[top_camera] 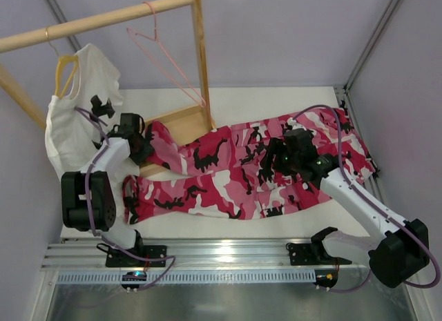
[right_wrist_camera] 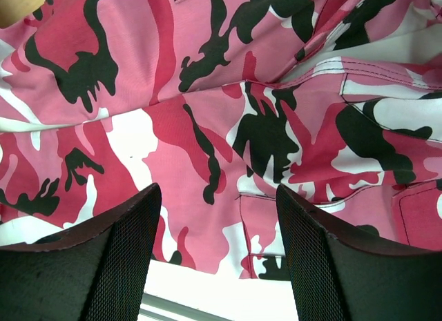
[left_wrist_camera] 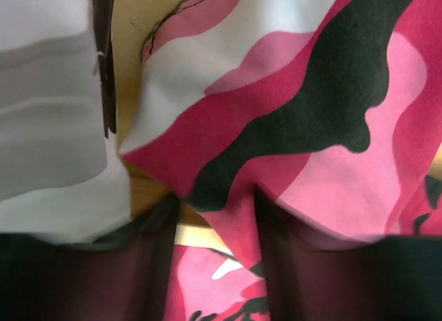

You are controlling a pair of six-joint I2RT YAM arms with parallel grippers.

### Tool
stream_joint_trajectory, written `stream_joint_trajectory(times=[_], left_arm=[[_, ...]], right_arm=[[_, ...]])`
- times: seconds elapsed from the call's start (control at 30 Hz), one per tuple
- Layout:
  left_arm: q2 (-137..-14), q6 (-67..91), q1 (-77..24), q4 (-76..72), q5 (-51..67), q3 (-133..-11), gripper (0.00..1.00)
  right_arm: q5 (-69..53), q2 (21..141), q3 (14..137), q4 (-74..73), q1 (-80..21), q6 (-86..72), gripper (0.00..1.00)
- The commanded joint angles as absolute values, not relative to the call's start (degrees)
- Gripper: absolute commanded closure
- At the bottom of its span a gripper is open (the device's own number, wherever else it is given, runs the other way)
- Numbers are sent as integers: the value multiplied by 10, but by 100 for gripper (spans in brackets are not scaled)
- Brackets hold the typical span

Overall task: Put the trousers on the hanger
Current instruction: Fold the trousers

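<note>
Bright, soft and even from overhead in the top view, with only faint shadows. Glares on the metal rail (top_camera: pixel 228 250) near the bottom. Blurs around the fingers on the left wrist: trousers (left_wrist_camera: pixel 311 128) mostly clear, fingers (left_wrist_camera: pixel 83 279) dark and formless. Sharp on the right wrist.

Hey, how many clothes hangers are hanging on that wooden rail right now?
2. A pale-pink wire hanger hangs empty on the wooden rail beside the upright post. A yellow hanger hangs further left, carrying the white T-shirt. None seem hidden.
</note>
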State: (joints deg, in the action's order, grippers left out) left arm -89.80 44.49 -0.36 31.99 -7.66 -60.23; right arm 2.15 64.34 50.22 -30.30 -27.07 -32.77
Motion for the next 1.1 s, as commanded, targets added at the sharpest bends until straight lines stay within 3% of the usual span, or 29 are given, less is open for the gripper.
stream_joint_trajectory(times=[0.0, 0.1, 0.2, 0.47, 0.87, 0.97, 1.07], left_arm=[[-898, 454, -2, 300, -89, -629, 66], [-875, 447, -3, 324, -114, -650, 88], [-853, 432, -10, 360, -163, -686, 100], [-817, 401, -64, 382, -246, -722, 100], [-762, 424, -233, 368, -186, -609, 100], [-753, 435, -256, 332, -146, -564, 97], [-755, 442, -272, 351, -144, -557, 84]], right_arm=[[24, 624, 518, -287, -274, -307, 30], [33, 623, 513, -279, -273, -307, 29], [38, 635, 512, -279, -274, -312, 30], [61, 672, 511, -265, -272, -347, 29], [57, 709, 608, -287, -252, -381, 29], [55, 701, 592, -284, -252, -381, 29], [49, 695, 576, -282, -253, -385, 29]])
